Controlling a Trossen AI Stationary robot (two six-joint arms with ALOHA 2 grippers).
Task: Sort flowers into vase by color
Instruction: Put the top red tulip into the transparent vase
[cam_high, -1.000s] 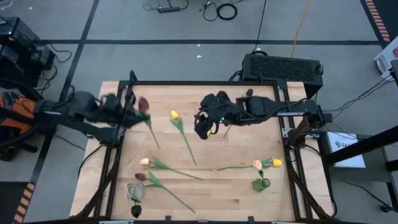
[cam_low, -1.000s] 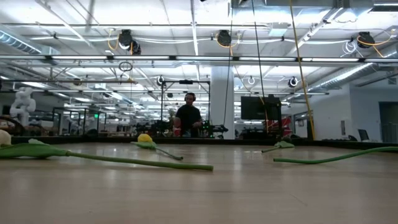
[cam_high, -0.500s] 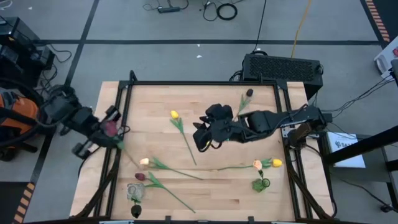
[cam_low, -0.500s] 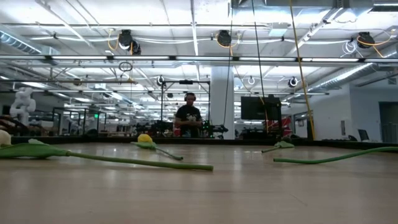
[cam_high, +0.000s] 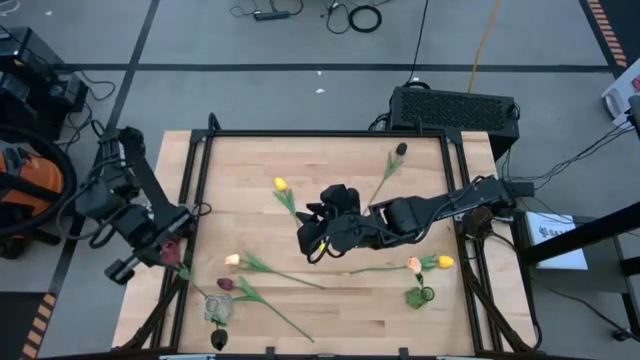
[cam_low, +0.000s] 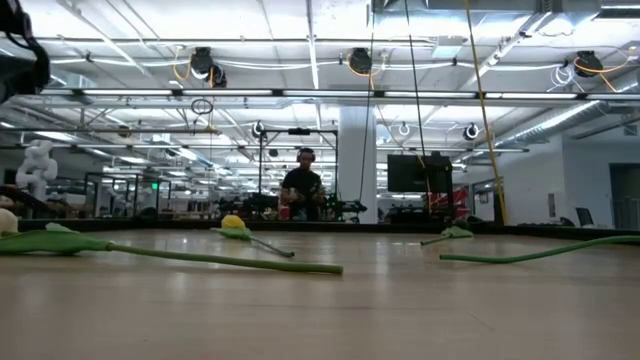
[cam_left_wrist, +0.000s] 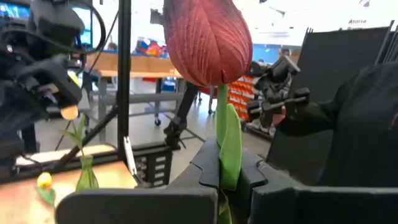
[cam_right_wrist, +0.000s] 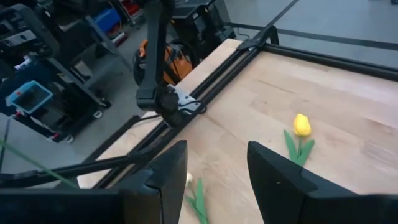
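My left gripper (cam_high: 167, 250) hovers at the table's left edge, shut on a dark red tulip (cam_left_wrist: 208, 37). My right gripper (cam_high: 314, 236) is open above the table's middle, touching nothing, close to a yellow tulip (cam_high: 281, 185) that lies flat. Also flat on the wood are a dark tulip (cam_high: 400, 150) at the far side, a peach one (cam_high: 232, 260), a maroon one (cam_high: 225, 284), and a peach (cam_high: 413, 265) and yellow (cam_high: 443, 262) pair at the right. A clear vase (cam_high: 217, 306) and a green vase (cam_high: 420, 296) stand near the near edge. My left gripper pinches the dark red tulip's green stem (cam_left_wrist: 225, 146) just below the head, between its two fingers. The head stands out past the fingertips. The flower is lifted clear of the table, and its stem (cam_high: 186, 272) trails off below the gripper.
A black frame rail (cam_high: 190, 215) runs along the table's left side under my left gripper, and another (cam_high: 462, 225) runs along the right. A black box (cam_high: 455, 105) sits beyond the far right corner. A person (cam_low: 302, 190) stands far behind the table. Bare wood shows at the far left.
My left gripper has carried the dark red tulip from the table's far left part toward the near edge and outward over the left rail. My right gripper has moved toward the left and near edges, uncovering the dark tulip at the far side.
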